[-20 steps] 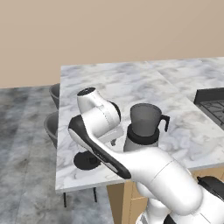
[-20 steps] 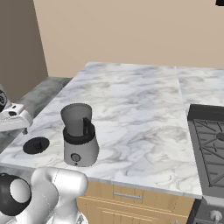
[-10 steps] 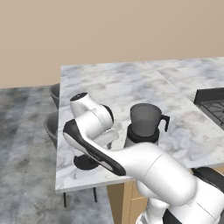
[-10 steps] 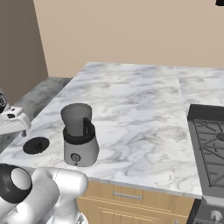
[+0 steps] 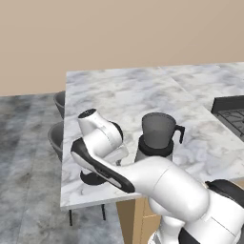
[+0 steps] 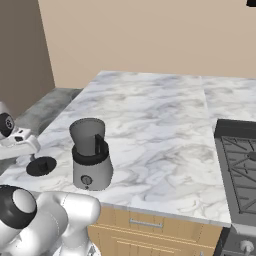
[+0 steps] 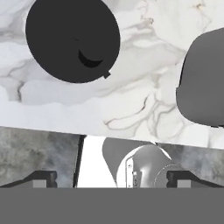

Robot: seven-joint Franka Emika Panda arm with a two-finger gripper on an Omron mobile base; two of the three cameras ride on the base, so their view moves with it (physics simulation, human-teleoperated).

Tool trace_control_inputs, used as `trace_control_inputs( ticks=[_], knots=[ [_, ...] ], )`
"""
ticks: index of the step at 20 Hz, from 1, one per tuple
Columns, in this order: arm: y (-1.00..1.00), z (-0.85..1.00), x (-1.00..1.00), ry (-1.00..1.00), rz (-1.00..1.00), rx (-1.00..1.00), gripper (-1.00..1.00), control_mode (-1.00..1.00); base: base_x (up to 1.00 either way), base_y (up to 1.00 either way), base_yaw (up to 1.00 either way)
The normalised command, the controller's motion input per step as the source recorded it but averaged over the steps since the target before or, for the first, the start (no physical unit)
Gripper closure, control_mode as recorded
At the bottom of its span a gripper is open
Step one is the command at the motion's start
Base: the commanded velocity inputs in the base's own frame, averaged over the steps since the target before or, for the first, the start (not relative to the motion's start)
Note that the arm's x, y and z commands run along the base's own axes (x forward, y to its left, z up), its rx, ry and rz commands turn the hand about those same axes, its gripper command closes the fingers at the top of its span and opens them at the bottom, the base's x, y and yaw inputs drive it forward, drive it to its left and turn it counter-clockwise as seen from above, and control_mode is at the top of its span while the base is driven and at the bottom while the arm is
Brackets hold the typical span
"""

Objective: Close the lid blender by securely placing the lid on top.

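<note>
My left base view looks forward and down from behind the arm, which rises at 5 o'clock, onto the marble counter (image 5: pixel 124 95) with the blender (image 5: pixel 157 136) mid-frame. My right base view takes the same counter from the other side, arm at 7 o'clock; both share blender and lid (image 6: pixel 41 166). My hand view looks closely down: lid at 11 o'clock, blender at 3 o'clock.

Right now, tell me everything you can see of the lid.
The lid is a flat, round, matte black disc with a small raised part near its centre and a tiny tab on its rim. It lies flat on the marble counter near the counter's edge, apart from the blender, whose jar stands open. Nothing grips or touches it; the gripper hangs above with the lid ahead of its fingertips.
</note>
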Motion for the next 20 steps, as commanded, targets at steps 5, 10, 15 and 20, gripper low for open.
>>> trace_control_inputs(
  ticks=[5, 10, 15, 20],
  knots=[
    [0.00, -0.13, 0.51, 0.00, 0.00, 0.00, -1.00, -1.00, 0.00, 0.00, 0.00],
    [0.06, -0.20, 0.30, -0.02, 0.00, 0.00, -1.00, -1.00, 0.00, 0.00, 0.00],
    [0.03, -0.24, 0.33, 0.00, 0.00, 0.00, -1.00, -1.00, 0.00, 0.00, 0.00],
    [0.08, -0.26, 0.36, 0.00, 0.00, 0.00, -1.00, -1.00, 0.00, 0.00, 0.00]
  ],
)
